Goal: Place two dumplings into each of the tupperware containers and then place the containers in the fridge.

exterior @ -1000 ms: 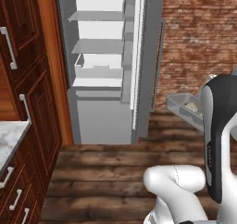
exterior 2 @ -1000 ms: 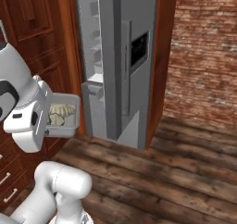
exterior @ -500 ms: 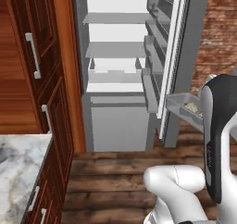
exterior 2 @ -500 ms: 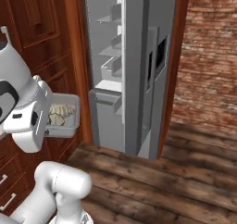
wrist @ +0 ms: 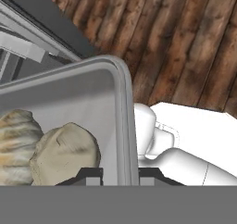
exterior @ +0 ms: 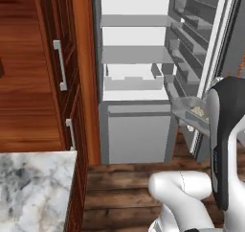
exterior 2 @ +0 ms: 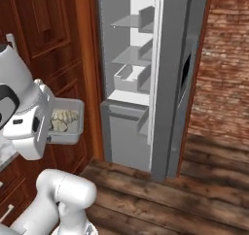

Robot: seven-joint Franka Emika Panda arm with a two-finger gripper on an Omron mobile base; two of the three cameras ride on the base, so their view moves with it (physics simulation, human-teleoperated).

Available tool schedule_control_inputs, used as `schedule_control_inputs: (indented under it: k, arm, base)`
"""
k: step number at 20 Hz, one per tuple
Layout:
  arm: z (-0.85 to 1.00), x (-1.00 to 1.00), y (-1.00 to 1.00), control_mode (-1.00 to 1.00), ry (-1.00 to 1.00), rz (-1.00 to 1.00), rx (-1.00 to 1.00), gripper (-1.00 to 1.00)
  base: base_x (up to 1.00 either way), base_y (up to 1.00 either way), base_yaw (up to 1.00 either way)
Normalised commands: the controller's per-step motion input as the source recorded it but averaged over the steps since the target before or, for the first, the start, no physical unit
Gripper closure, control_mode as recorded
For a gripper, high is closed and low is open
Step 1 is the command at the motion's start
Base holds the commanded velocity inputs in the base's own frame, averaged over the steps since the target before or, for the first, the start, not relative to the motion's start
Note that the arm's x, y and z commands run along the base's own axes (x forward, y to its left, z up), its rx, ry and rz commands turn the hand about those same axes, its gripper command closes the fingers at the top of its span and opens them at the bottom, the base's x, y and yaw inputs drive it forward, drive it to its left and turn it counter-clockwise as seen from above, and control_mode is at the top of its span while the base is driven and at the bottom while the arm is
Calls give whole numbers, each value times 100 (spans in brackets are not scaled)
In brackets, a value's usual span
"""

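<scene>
- Hand view, closest of all: the fingers (wrist: pixel 120 174) are pinched tight on the side wall of a tupperware container (wrist: pixel 69 93), one tip inside the wall and one outside.
- Two dumplings (wrist: pixel 65 153) lie side by side in that container, touching each other, right next to the held wall.
- So this box looks full, and that part of the job seems done for it.
- Under the hand is the wooden floor (wrist: pixel 185 42), so the container is up in the air, not on a table.
- Right base view shows the same container (exterior 2: pixel 68 120) held out level from the arm, with the pale dumplings (exterior 2: pixel 64 118) in it.
- Left base view shows the container (exterior: pixel 189 109) just in front of the fridge (exterior: pixel 136 58), but not in it yet.
- Farther off, the fridge door (exterior: pixel 210 39) stands open, and the shelves (exterior: pixel 134 56) look bare.
- A grey drawer (exterior: pixel 129 80) sits under the shelves.
- I think the next step is to slide this box onto a shelf.
- I cannot tell where the second container is, so that one is likely left to do.
</scene>
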Motion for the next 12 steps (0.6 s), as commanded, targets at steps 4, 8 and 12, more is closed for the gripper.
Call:
schedule_control_inputs:
  k: [4,8,12]
  arm:
    - [0,0,0,100,0,0,0,100]
    - [0,0,0,100,0,0,0,100]
    - [0,0,0,100,0,0,0,100]
  base:
    - [44,52,-5]
    - [39,59,-4]
    - [46,45,-3]
